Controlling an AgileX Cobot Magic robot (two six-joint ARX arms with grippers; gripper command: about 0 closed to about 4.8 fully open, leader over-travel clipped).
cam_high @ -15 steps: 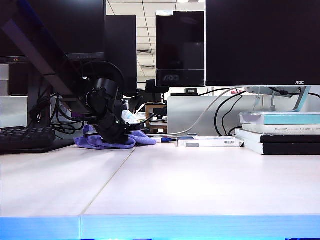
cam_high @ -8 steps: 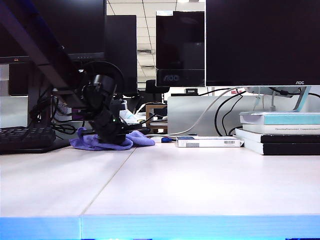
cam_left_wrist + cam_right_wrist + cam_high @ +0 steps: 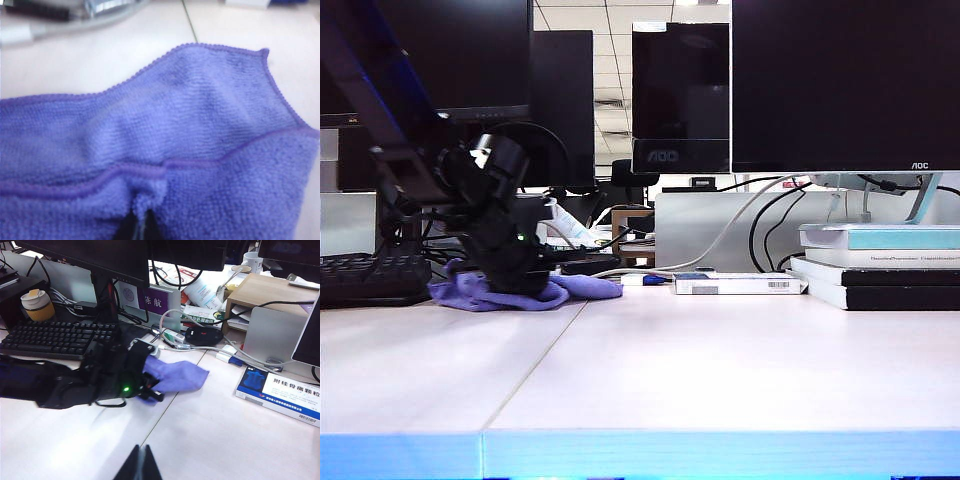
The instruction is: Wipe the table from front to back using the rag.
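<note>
This is an office. On the pale pinkish-white worktop (image 3: 720, 350) stand large black computer monitors (image 3: 845, 85), a black keyboard (image 3: 57, 338), tangled cables and stacked books (image 3: 880, 265). Behind them a ceiling of white square panels (image 3: 610, 40) is visible.

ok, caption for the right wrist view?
Left pincer shut on the rag beside the keyboard.

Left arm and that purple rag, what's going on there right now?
The left gripper is shut on the rag, pressing it on the table at the far left, near the keyboard. The right gripper is shut, holds nothing, and hovers above the table, off the rag.
</note>
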